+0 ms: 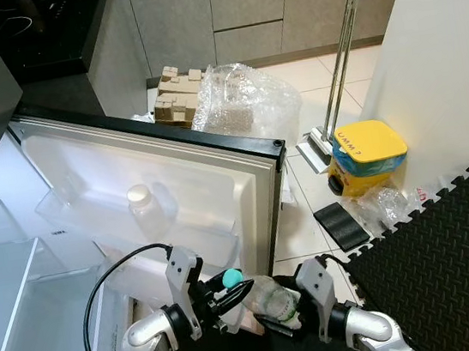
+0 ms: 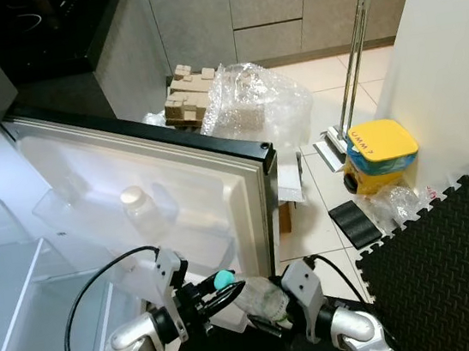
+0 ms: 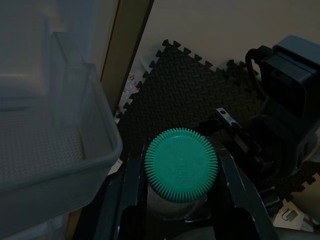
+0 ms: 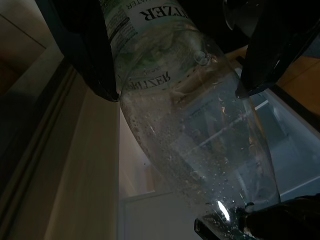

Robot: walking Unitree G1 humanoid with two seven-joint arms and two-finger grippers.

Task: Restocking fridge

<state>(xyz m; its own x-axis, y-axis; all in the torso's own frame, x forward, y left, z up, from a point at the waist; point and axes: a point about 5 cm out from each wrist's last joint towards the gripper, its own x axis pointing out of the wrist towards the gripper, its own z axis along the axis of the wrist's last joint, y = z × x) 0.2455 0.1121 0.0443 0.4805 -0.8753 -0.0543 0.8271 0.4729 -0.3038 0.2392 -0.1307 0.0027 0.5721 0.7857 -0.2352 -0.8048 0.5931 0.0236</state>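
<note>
Fridge shelves at far left, then open fridge door with white-capped bottle in its door bin. Low in front of door, left gripper, fingers closed around neck of clear bottle just under teal cap. Bottle lying tilted between both grippers. Right gripper at its other end, fingers clamped on body. Yellow bucket and black foam mat further right.
</note>
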